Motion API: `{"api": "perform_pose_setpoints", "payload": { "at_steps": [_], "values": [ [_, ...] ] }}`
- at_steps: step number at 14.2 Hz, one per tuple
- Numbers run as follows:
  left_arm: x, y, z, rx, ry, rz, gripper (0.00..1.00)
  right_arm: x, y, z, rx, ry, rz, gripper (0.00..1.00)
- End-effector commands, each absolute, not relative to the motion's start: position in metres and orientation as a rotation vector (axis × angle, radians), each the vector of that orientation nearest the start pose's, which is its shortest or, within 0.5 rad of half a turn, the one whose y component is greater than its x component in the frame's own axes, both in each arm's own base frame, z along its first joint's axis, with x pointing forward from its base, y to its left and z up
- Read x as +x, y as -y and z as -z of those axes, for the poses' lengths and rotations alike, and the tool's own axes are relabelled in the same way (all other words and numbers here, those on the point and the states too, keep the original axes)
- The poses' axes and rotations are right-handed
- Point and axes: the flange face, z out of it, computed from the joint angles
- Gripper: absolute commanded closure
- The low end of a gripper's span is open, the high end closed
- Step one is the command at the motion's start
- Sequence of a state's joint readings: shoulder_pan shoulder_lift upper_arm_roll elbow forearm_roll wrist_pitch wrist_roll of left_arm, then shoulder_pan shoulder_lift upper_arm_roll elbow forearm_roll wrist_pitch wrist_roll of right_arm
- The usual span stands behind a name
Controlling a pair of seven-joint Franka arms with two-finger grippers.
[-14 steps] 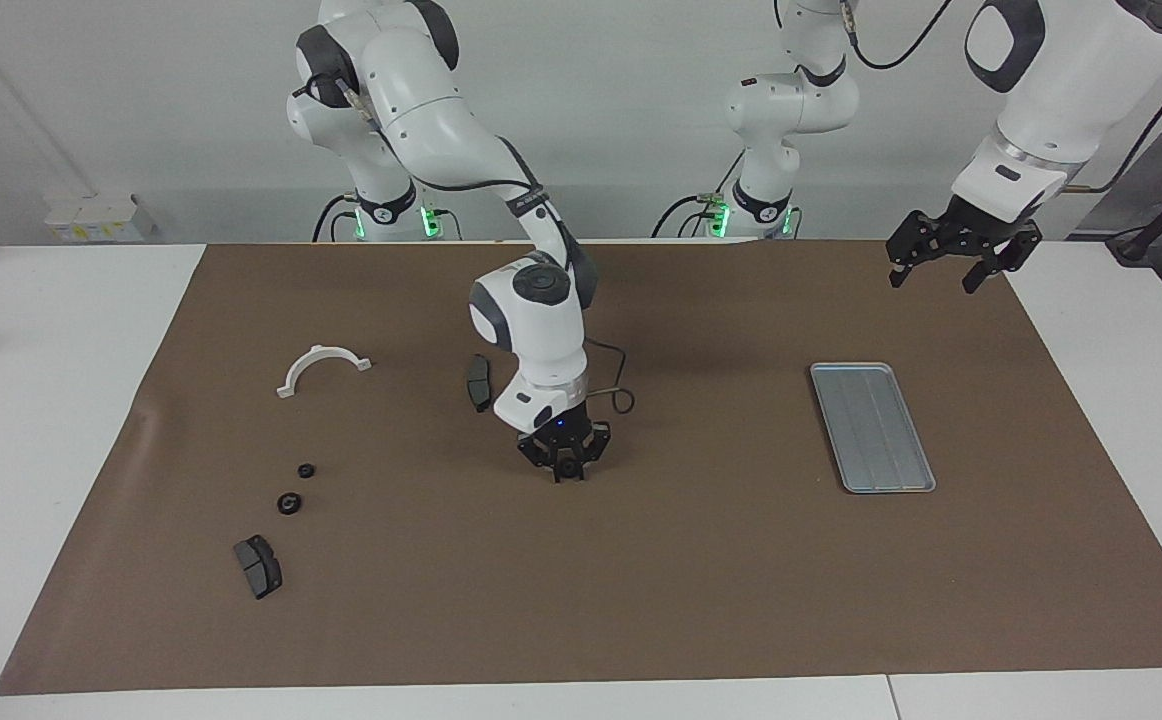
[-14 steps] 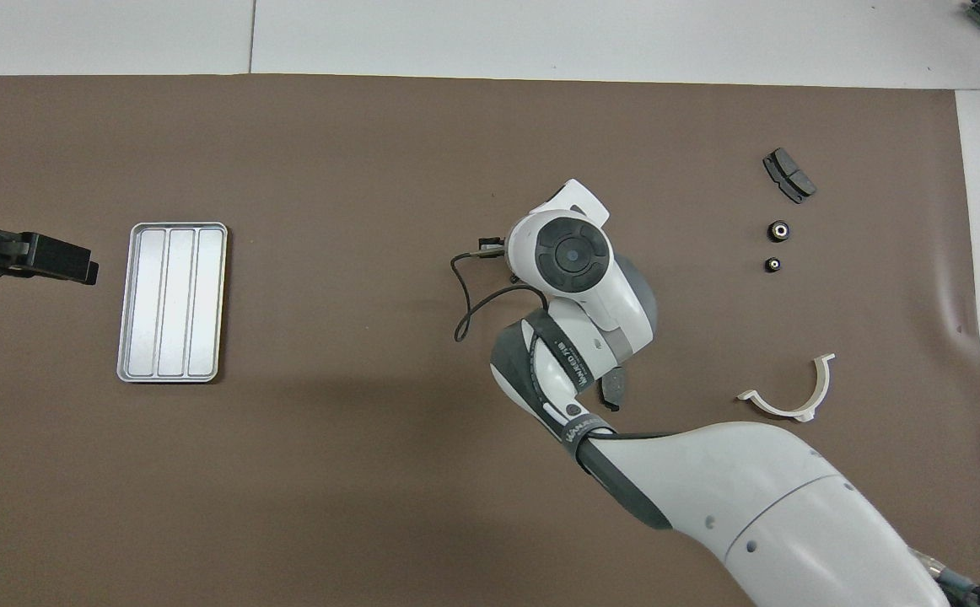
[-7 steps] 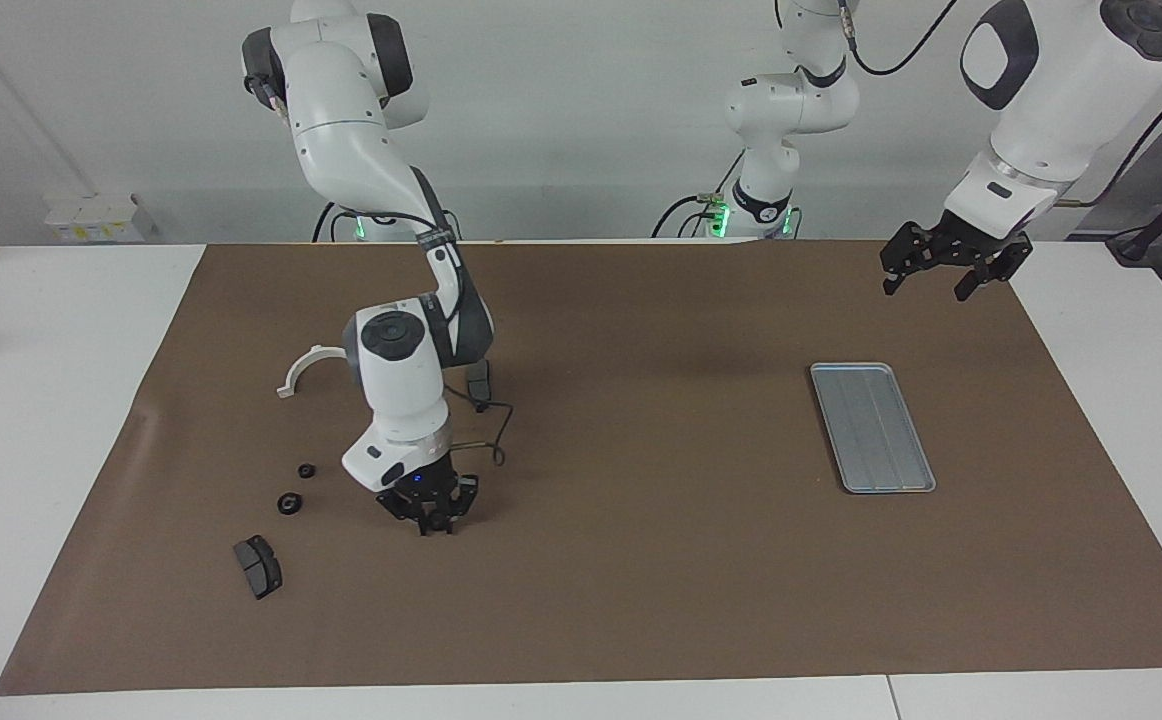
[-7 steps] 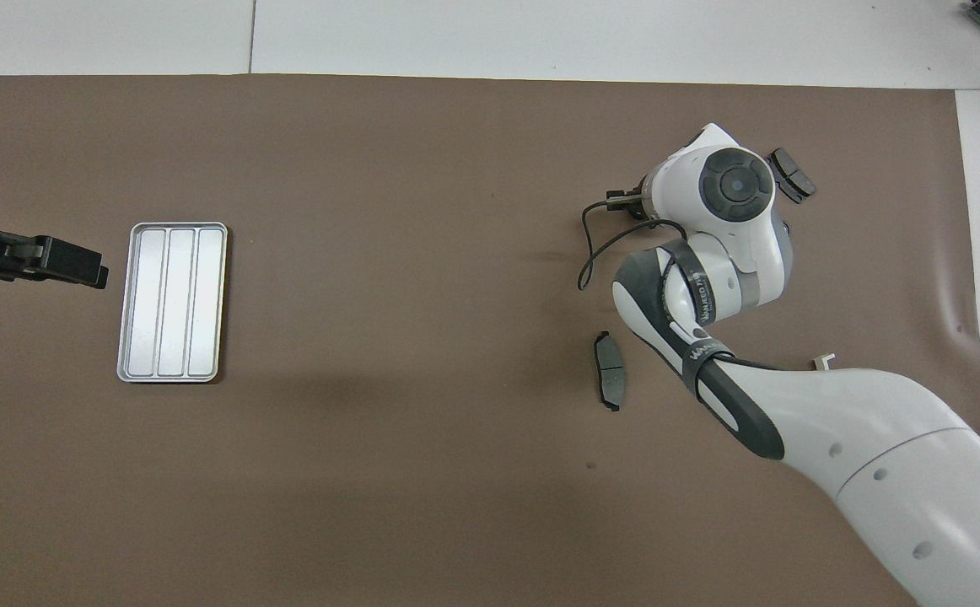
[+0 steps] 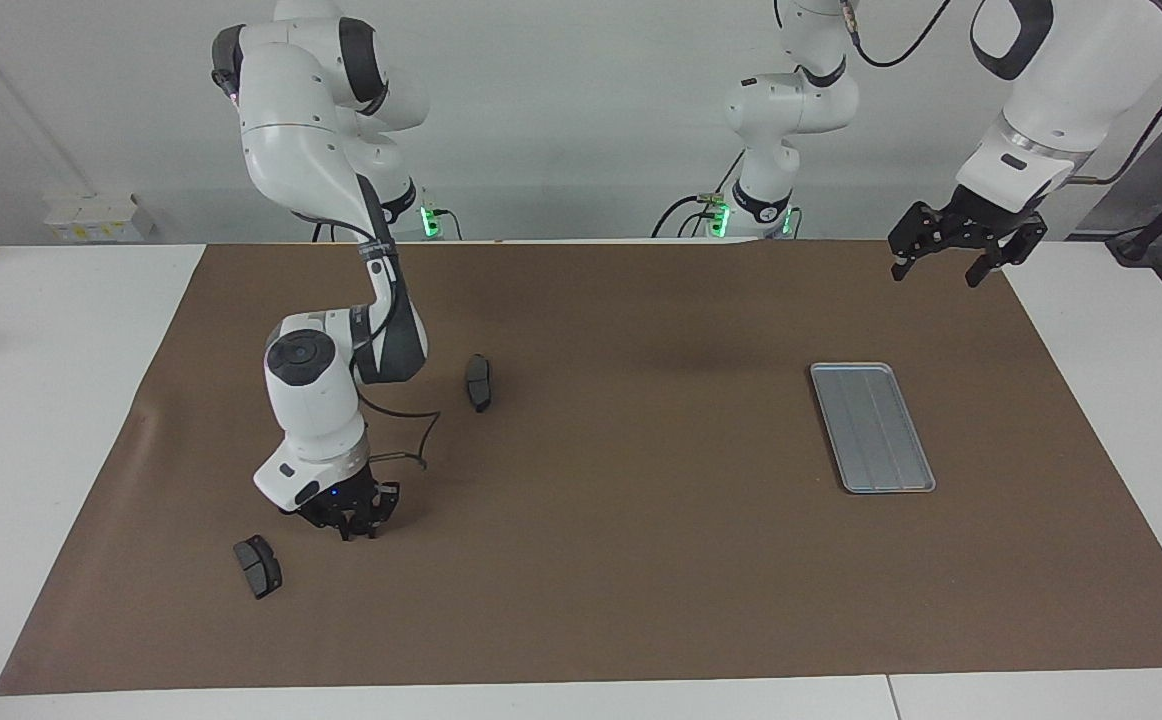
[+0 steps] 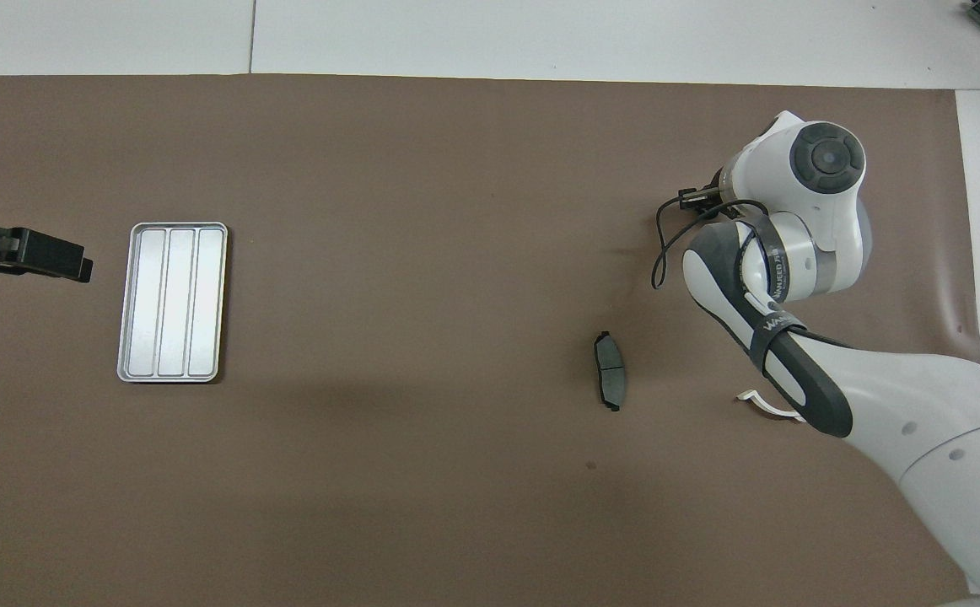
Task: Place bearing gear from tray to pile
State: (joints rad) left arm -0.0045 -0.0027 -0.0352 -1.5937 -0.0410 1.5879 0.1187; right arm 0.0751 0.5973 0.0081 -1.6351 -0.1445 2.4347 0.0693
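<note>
The silver-grey ridged tray [image 5: 872, 427] lies toward the left arm's end of the brown mat, with nothing in it; it also shows in the overhead view [image 6: 173, 302]. My right gripper [image 5: 346, 524] hangs low over the mat at the right arm's end, shut on a small black bearing gear. It is beside a dark brake pad [image 5: 258, 566]. The right arm hides the two small black gears of the pile in both views. My left gripper [image 5: 959, 252] is open and empty, raised over the mat's edge near the tray, and waits.
A second dark brake pad [image 5: 479, 381] lies mid-mat, nearer the robots than the right gripper; it shows in the overhead view [image 6: 611, 381]. A white half-ring [image 6: 761, 404] peeks out from under the right arm. White table [image 5: 51, 400] surrounds the mat.
My right gripper has swept from the mat's middle toward the right arm's end with the gear and now covers the two small gears. The left gripper has barely shifted.
</note>
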Motion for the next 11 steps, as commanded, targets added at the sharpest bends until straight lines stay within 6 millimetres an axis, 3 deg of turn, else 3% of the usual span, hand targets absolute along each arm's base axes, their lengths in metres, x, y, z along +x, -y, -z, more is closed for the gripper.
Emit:
{"api": "perform_pose_setpoints", "payload": {
  "at_steps": [1, 2, 4, 6, 11],
  "values": [
    [0.544, 0.017, -0.615, -3.18, -0.216, -0.024, 0.0, 0.7, -0.038, -0.28, -3.221, 0.218, 0.276, 0.9],
    [0.545, 0.013, -0.615, -3.179, -0.206, -0.016, 0.0, 0.699, -0.037, -0.28, -3.223, 0.213, 0.269, 0.78],
    [0.545, 0.013, -0.615, -3.179, -0.206, -0.021, 0.0, 0.7, -0.036, -0.281, -3.223, 0.198, 0.267, 0.14],
    [0.543, 0.013, -0.614, -3.179, -0.204, -0.026, 0.0, 0.698, -0.032, -0.302, -3.229, 0.181, 0.252, 0.01],
    [0.544, 0.013, -0.615, -3.179, -0.206, -0.023, 0.0, 0.675, -0.021, -0.389, -3.244, 0.121, 0.145, 0.0]
  ]
}}
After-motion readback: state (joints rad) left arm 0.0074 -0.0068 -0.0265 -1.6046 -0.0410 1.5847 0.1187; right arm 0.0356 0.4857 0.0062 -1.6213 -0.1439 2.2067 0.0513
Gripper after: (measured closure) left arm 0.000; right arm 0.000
